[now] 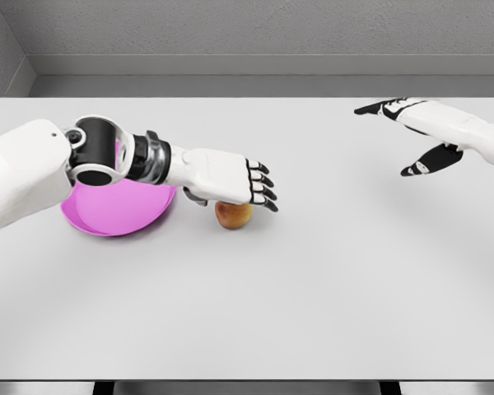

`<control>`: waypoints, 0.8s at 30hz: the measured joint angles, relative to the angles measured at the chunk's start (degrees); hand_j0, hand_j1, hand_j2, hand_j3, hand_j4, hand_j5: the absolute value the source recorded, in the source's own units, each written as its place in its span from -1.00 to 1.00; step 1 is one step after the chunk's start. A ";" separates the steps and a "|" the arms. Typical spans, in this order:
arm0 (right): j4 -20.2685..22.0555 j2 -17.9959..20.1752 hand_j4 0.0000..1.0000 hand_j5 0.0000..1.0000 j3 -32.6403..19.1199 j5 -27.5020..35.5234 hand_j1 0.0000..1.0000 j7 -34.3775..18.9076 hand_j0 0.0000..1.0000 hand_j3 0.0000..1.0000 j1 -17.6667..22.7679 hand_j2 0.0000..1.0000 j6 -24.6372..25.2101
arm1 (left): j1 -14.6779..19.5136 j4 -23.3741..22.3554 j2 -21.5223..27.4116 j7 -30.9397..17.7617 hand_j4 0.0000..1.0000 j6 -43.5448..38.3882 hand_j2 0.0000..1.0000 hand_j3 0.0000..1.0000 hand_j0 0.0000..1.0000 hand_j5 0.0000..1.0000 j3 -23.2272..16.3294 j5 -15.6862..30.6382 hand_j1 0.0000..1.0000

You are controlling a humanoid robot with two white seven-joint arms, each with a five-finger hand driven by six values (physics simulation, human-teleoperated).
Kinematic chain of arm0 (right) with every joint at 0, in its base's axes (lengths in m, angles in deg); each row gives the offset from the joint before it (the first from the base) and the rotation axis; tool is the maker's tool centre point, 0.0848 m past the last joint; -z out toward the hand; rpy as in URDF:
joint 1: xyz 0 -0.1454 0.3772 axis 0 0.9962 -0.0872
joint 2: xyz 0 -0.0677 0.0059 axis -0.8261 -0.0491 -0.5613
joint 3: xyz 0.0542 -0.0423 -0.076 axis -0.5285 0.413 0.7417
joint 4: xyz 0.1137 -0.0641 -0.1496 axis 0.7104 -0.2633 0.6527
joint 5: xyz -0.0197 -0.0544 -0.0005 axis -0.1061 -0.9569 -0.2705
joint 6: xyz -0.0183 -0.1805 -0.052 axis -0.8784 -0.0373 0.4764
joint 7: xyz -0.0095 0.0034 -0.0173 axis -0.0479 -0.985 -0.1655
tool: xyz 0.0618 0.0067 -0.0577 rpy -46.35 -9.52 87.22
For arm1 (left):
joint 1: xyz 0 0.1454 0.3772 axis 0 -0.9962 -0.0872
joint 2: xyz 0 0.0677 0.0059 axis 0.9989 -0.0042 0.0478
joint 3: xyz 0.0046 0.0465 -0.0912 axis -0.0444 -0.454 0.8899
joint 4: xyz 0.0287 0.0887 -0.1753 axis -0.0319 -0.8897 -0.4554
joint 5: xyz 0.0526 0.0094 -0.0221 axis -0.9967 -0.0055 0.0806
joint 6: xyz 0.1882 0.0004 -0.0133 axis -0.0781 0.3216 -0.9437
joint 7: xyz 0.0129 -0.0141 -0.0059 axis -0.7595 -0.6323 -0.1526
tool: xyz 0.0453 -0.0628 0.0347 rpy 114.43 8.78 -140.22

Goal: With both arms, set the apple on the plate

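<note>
I have 1 view, from my head, looking forward and down onto the white table (313,313), near enough that it fills most of the picture; the grey wall (255,29) runs along 12 o'clock.

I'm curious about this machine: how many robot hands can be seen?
2. The left robot hand hovers over the apple beside the pink plate; the right robot hand is raised, far right, fingers spread.
</note>
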 measured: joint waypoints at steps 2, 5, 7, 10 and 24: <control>0.04 0.07 1.00 1.00 -0.02 0.00 1.00 0.00 1.00 1.00 0.00 1.00 0.00 | 0.09 -0.72 -0.27 -0.02 1.00 0.00 1.00 1.00 1.00 1.00 -0.45 0.09 1.00; -0.05 0.27 1.00 1.00 -0.95 -0.01 1.00 -0.01 1.00 1.00 1.05 1.00 -0.01 | 0.18 -1.25 -0.40 -0.03 1.00 0.00 1.00 1.00 1.00 1.00 -0.83 0.09 1.00; -0.08 0.40 1.00 1.00 -2.35 -0.02 1.00 0.00 1.00 1.00 2.11 1.00 -0.01 | 0.26 -1.40 -0.42 -0.04 1.00 0.00 1.00 1.00 1.00 1.00 -1.08 0.03 1.00; -0.09 0.56 1.00 1.00 -3.57 -0.01 1.00 0.00 1.00 1.00 2.20 1.00 0.00 | 0.44 -1.77 -0.46 -0.12 1.00 0.00 1.00 1.00 1.00 1.00 -1.77 -0.33 1.00; 0.19 0.69 1.00 1.00 -4.23 0.00 1.00 0.00 1.00 1.00 2.81 1.00 0.00 | 0.18 -5.00 -2.37 -0.20 1.00 0.00 1.00 1.00 1.00 1.00 -3.55 -2.61 1.00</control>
